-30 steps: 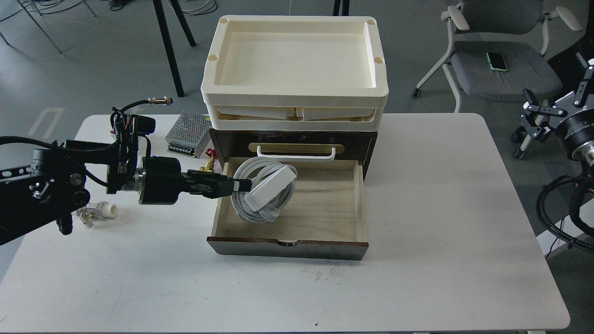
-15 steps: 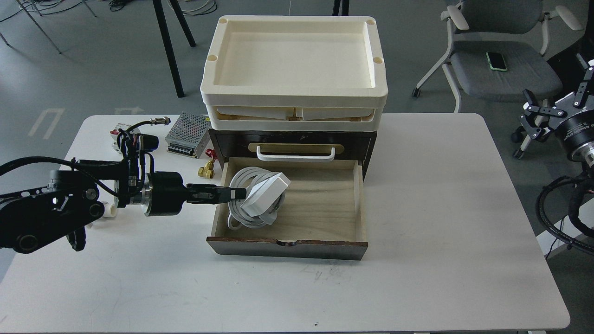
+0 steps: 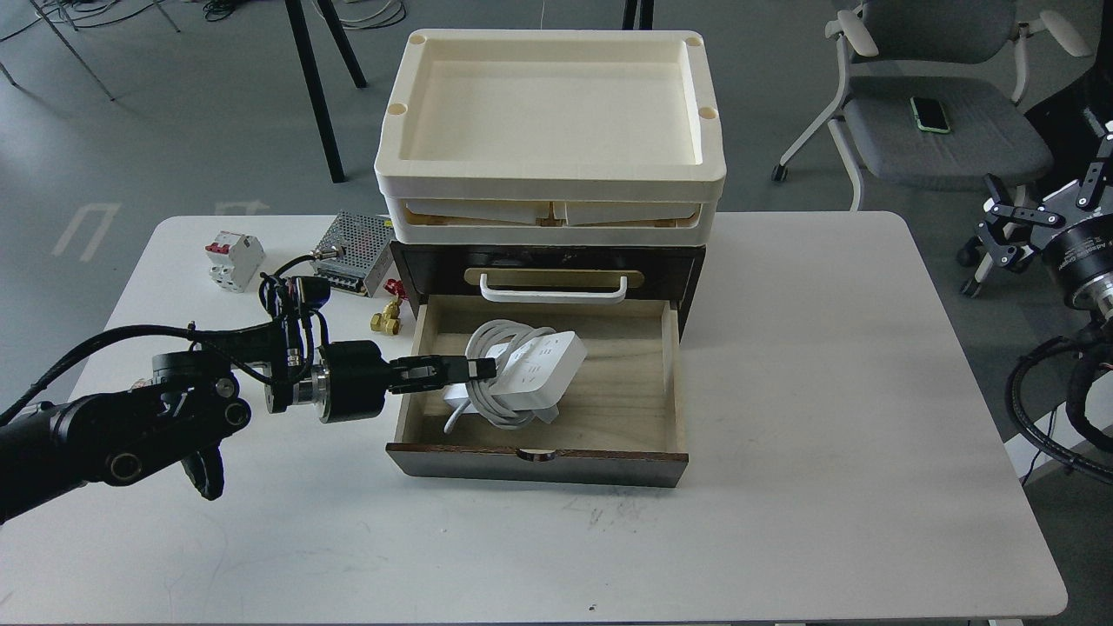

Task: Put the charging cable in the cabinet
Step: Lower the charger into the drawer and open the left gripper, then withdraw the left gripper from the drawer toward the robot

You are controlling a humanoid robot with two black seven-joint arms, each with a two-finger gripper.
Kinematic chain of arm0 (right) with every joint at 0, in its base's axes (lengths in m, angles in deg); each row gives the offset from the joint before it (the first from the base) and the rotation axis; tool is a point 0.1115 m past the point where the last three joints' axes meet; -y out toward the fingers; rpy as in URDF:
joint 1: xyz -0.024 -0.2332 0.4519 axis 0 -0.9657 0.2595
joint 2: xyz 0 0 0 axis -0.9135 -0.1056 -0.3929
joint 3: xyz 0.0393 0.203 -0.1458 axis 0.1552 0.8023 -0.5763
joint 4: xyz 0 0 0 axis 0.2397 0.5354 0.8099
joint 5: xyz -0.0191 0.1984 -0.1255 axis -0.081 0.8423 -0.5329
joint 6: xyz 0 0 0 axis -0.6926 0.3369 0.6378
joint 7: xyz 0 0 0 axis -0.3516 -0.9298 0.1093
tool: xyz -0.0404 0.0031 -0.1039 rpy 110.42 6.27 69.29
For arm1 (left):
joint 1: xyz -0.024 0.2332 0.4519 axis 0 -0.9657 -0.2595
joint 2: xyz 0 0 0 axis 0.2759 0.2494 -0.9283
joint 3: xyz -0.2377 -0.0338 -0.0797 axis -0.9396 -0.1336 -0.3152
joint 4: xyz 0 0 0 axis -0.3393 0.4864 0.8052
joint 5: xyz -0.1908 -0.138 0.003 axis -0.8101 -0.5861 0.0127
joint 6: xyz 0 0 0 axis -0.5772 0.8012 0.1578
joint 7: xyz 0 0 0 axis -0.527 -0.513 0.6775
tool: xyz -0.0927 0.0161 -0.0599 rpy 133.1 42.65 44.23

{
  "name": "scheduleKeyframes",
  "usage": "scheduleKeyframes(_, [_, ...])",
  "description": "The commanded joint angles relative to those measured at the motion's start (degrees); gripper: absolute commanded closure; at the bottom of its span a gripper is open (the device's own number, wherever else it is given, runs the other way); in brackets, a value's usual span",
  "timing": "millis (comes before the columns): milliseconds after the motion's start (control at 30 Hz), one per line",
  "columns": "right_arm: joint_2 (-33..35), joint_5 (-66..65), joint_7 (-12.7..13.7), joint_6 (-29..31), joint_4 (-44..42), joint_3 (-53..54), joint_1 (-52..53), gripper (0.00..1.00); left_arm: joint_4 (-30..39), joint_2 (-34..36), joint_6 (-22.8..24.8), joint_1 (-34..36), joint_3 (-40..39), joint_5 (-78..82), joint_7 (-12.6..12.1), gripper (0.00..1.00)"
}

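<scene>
White table (image 3: 826, 391): cabinet (image 3: 548, 269) at 12 o'clock, drawer open. Cable (image 3: 526, 382) lies inside. Left gripper (image 3: 474, 369) pinches it from 9 o'clock. Placement step; next: release, withdraw. Right gripper (image 3: 1035, 217) spread.
</scene>
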Motion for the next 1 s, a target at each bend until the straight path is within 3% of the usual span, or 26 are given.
scheduleKeyframes(0, [0.0, 0.01, 0.0, 0.0, 0.0, 0.04, -0.09, 0.0, -0.11, -1.62, -1.26, -0.58, -0.06, -3.34, -0.01, 0.97])
scheduleKeyframes(200, [0.0, 0.01, 0.0, 0.0, 0.0, 0.04, -0.18, 0.0, -1.07, -3.38, -1.35, -0.67, -0.06, -8.97, -0.01, 0.88])
scheduleKeyframes(433, [0.17, 0.01, -1.06, 0.0, 0.0, 0.04, -0.79, 0.0, -1.96, -4.53, -1.35, -0.75, -0.06, -11.53, -0.01, 0.67])
scheduleKeyframes(733, [0.26, 0.01, -1.14, 0.09, 0.0, 0.04, -1.23, 0.0, -1.52, -4.62, -0.74, -0.93, -0.15, -11.88, -0.01, 0.59])
scheduleKeyframes(833, [0.35, 0.01, -1.14, 0.09, 0.0, 0.39, -1.23, 0.0, 1.02, -1.29, 1.37, -1.1, -2.07, -14.15, -0.01, 0.54])
scheduleKeyframes(933, [0.44, 0.01, -1.14, 0.26, 0.0, 1.18, -1.23, 0.0, 2.35, 3.63, 7.58, -1.98, -6.11, -17.58, -0.01, 0.49])
scheduleKeyframes(967, [0.44, 0.01, -1.14, 0.44, 0.0, 1.27, -1.23, 0.0, 2.53, 5.13, 7.58, -1.99, -7.69, -18.9, -0.01, 0.48])
